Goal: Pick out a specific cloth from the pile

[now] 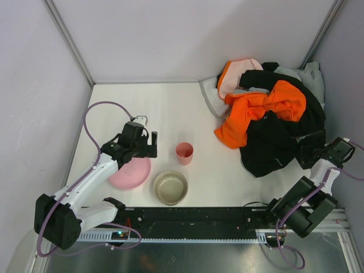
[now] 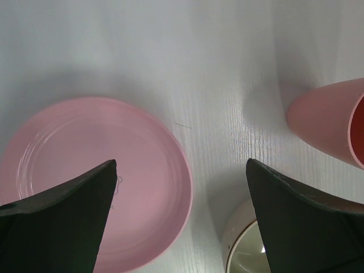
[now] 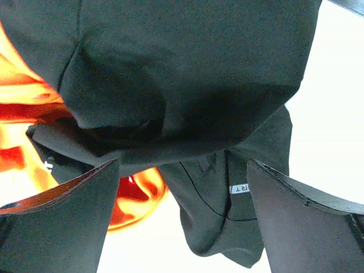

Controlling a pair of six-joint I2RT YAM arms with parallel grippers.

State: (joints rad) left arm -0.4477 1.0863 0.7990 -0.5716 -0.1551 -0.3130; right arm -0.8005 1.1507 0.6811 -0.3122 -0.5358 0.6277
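Approach step — right jaws wide and empty, like my left, beside the pile [image 1: 267,105]; next, I'd pinch only the black cloth.

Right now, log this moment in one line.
left gripper: open, above pink plate's edge | right gripper: open, at pile's black edge | held: nothing

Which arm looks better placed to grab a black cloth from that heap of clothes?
The right one. The right claw, open, hangs at the pile, black fabric before it. The left claw hovers by the pink plate, across the table.
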